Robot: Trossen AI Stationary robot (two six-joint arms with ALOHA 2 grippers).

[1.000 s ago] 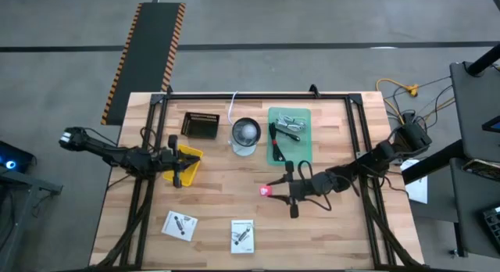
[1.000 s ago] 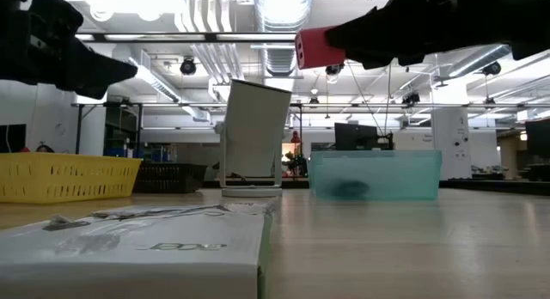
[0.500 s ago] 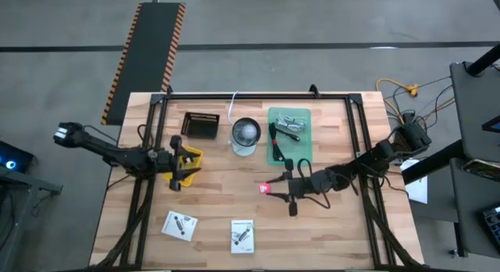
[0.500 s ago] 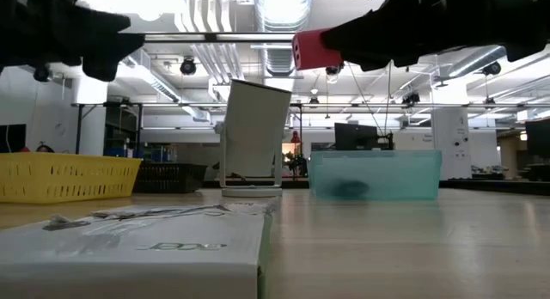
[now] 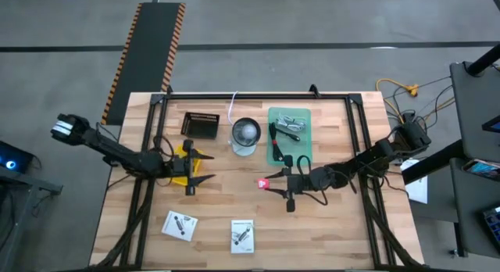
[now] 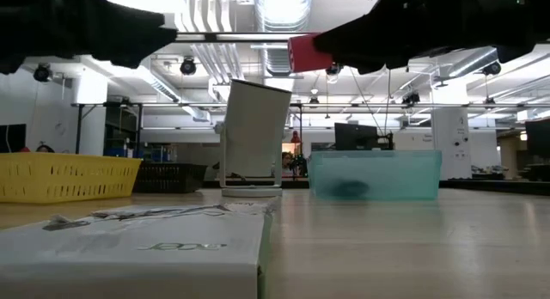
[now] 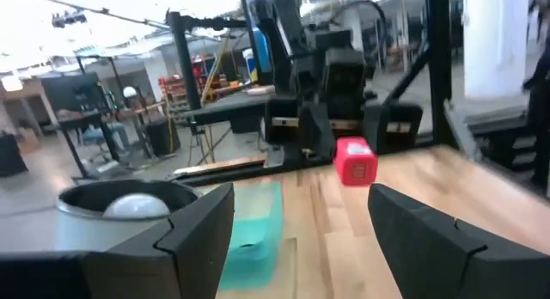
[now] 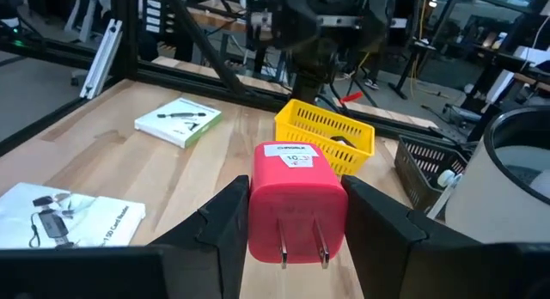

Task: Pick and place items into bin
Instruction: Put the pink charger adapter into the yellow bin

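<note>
Opening wide over the yellow bin point(image 5: 187, 159), the left gripper point(image 5: 201, 168) shows in the high view with its two fingers splayed at about three o'clock of the basket, where a second ago they were pinched shut above it. That does not read as a release: the fingers were shut on nothing before. The right gripper point(image 5: 273, 184) sits near the table's centre, clamped on the pink-red plug point(image 5: 261, 182), which has slid a little towards twelve o'clock. Two white cards point(image 5: 180, 225) lie at six o'clock, untouched; the teal tray point(image 5: 290, 151) with its metal pieces and dark tool stays at twelve o'clock.

From the low view, the red plug point(image 6: 309, 51) hangs high above the wood, nudged slightly towards nine o'clock compared with the earlier frame, while the left arm's dark bulk has spread further across the top. The yellow bin point(image 6: 69, 177) rests at nine o'clock.

Through the left wrist view, its own fingers point(image 7: 193, 226) stand well apart with nothing between them, and the plug point(image 7: 355, 160) shows beyond in the other arm's grasp.

Through the right wrist view, the plug point(image 8: 296, 200) fills the space between the fingers, prongs facing the camera, with the bin point(image 8: 325, 134) straight ahead at twelve o'clock. My judgement: the left gripper is opening to take the plug from the right one.
</note>
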